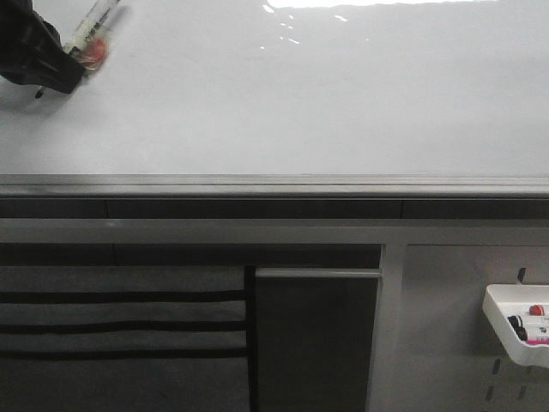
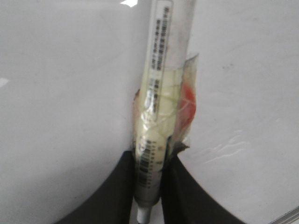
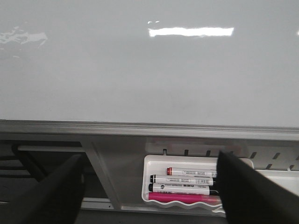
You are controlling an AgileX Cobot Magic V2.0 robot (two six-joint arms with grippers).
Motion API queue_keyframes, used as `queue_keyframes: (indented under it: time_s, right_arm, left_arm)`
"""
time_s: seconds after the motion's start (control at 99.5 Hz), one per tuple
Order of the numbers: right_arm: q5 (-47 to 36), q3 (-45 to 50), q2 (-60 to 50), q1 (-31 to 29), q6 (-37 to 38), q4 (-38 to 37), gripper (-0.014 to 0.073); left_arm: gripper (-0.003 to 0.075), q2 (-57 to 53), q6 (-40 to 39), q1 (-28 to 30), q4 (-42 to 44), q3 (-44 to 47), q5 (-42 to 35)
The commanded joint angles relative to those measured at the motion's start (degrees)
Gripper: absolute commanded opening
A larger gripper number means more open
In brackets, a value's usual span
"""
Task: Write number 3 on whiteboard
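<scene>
The whiteboard [image 1: 283, 94] is glossy white with glare at its top and a grey edge rail [image 1: 274, 184] along its lower side. No number 3 shows on it. My left gripper [image 1: 51, 73] is at the board's upper left, shut on a white marker [image 1: 94, 26] wrapped in tape, with a red patch. In the left wrist view the marker [image 2: 159, 93] is pinched between the black fingers [image 2: 112, 196] of the left gripper [image 2: 148, 186], over the board [image 2: 60, 93]. My right gripper [image 3: 149, 186] is open and empty, held back facing the marker tray below the rail.
A grey pegboard panel [image 1: 455, 326] below the rail carries a white tray [image 1: 502, 322] of markers at the lower right. In the right wrist view the tray [image 3: 154, 163] holds several markers, one pink [image 3: 182, 199]. A dark slatted panel [image 1: 120, 326] lies at the lower left.
</scene>
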Motion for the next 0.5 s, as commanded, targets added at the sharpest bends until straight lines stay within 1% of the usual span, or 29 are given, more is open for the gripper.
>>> queue_keyframes:
  time_s: [0.0,0.07,0.141,0.221,0.261,0.332,0.352,0.392,0.422,0.472,0.493]
  right_arm:
    - [-3.1,-3.3,0.6,-0.3,-0.4,2.1,0.0519]
    - [0.1,-5.6,1.0,0.1,-1.5,5.8,0.0519]
    - [4.5,-8.7,2.1,1.2,-5.6,9.7,0.0519]
    - [9.7,-12.2,4.5,2.9,-12.6,16.1,0.0519]
    - [12.2,-13.7,6.4,3.8,-16.9,19.9,0.0519]
    - [15.5,-15.6,9.2,5.3,-22.9,25.4,0.0519]
    - [16.4,-16.3,10.5,5.8,-25.1,27.6,0.0519]
    - [18.3,-17.3,12.2,6.7,-29.2,30.6,0.0519]
    - [19.2,-17.8,13.6,7.2,-30.9,31.8,0.0519]
    - [22.0,-19.1,16.2,8.4,-35.9,34.7,0.0519]
    - [22.7,-19.6,17.3,8.7,-36.9,35.9,0.0519]
  left_arm:
    - [-0.0001,-2.5,-0.3,0.0,-0.3,-1.9,-2.4]
    - [-0.0018,-4.2,-0.3,0.0,-0.3,-2.0,0.7]
    - [-0.0018,-6.3,-0.2,-0.3,-0.3,-2.8,6.2]
    - [-0.0018,-8.7,2.2,-1.3,-0.4,-4.5,14.2]
    - [-0.0018,-10.2,5.7,-2.5,-1.1,-5.3,19.3]
    - [-0.0018,-12.1,11.9,-4.2,-4.4,-6.1,24.6]
    - [-0.0018,-12.8,15.1,-4.8,-6.6,-6.3,27.1]
    - [-0.0018,-13.7,18.9,-5.9,-10.7,-6.8,29.8]
    - [-0.0018,-14.4,21.8,-6.6,-13.1,-6.9,32.1]
    - [-0.0018,-15.5,28.5,-7.8,-19.9,-7.5,37.5]
    - [-0.0018,-15.6,29.9,-8.1,-22.3,-7.6,39.4]
